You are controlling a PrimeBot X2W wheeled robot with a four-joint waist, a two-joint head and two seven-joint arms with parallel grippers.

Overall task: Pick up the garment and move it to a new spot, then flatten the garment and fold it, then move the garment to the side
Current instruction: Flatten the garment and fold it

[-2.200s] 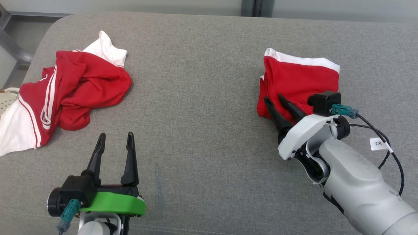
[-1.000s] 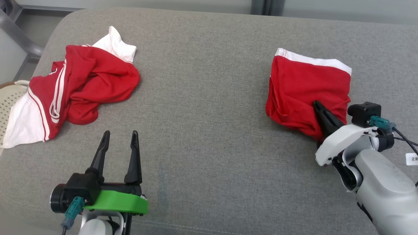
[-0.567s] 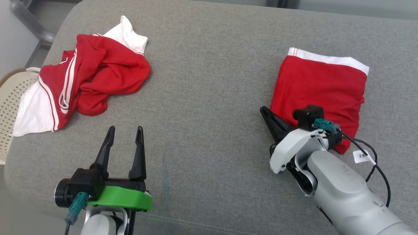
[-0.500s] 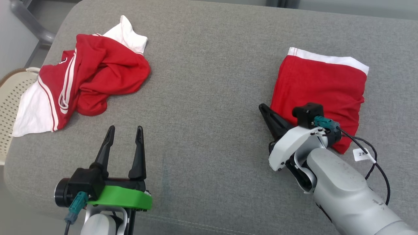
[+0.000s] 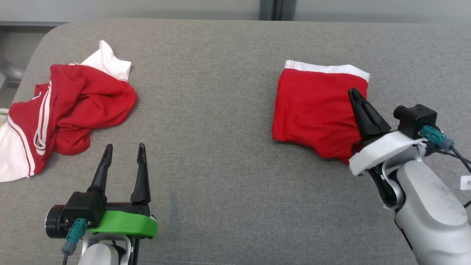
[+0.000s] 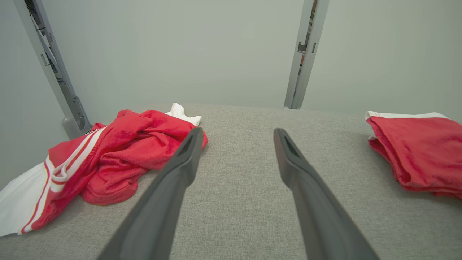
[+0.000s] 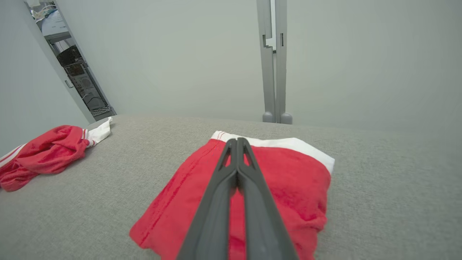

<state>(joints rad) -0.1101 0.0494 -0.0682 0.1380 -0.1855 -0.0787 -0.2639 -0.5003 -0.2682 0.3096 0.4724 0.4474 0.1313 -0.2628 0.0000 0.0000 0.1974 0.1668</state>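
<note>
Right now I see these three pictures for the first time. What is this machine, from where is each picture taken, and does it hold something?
It is a robot with two arms, each ending in a gripper with two long dark fingers. One picture comes from a camera on its head, looking down at a grey padded surface. The other two come from cameras on its wrists, looking along each gripper's own fingers. Two red and white garments lie there: a crumpled garment on the robot's left, a folded garment on its right. The left gripper is open and empty. The right gripper is shut, over the folded garment, with nothing visible between its fingers.
</note>
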